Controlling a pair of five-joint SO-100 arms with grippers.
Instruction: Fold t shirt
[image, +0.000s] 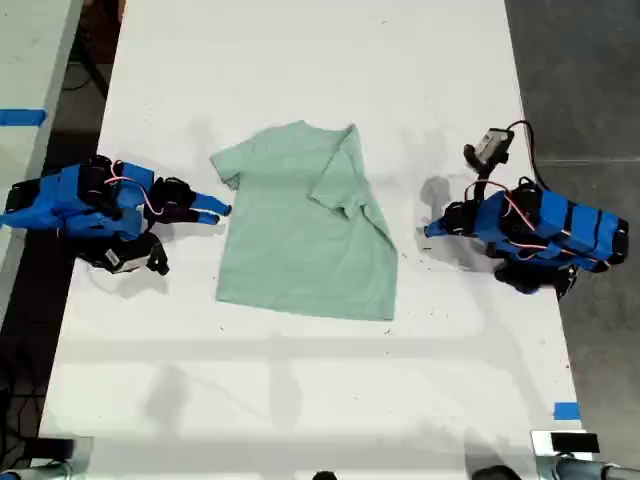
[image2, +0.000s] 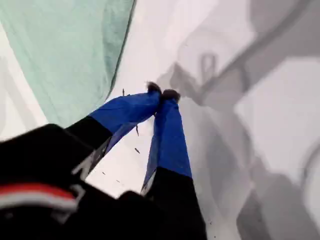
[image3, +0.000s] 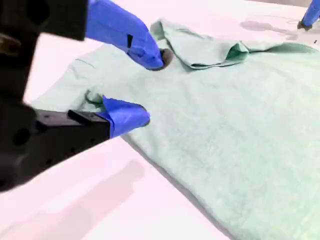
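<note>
The t shirt (image: 300, 235) lies mid-surface (image: 300, 400), its sleeve on the exterior view's right folded in. My second gripper (image3: 152, 87) gapes over the other sleeve; my first gripper (image2: 162, 94) rests closed and empty on bare surface. A shallow pinch could slip, or drag the whole shirt and undo that fold.

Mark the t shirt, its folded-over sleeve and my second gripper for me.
t shirt (image: 290, 250): exterior view, flat middle of the body.
folded-over sleeve (image: 345, 185): exterior view, flap lying on the body.
my second gripper (image3: 150, 87): second wrist view, gap between the open fingertips.
</note>
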